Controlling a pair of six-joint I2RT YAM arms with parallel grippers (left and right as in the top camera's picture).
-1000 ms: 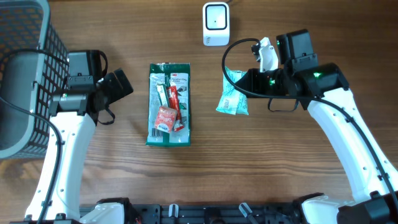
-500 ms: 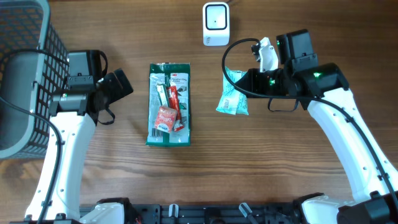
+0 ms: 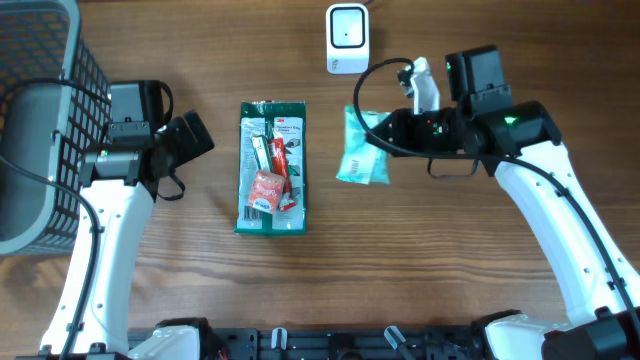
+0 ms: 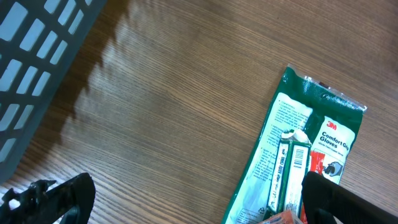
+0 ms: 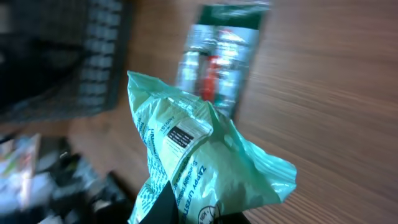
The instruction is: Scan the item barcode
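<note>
right claw is pinched shut on the mint-green pouch, held off the desk near the scanner; i worry the limp film folds over its barcode, or slips free.

A green 3M gloves pack is lying flat on the wooden table. A grey mesh basket is standing well apart.

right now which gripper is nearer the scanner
Right. The right gripper, shut on the pouch, is just below the scanner; the left gripper sits far to its lower left.
</note>
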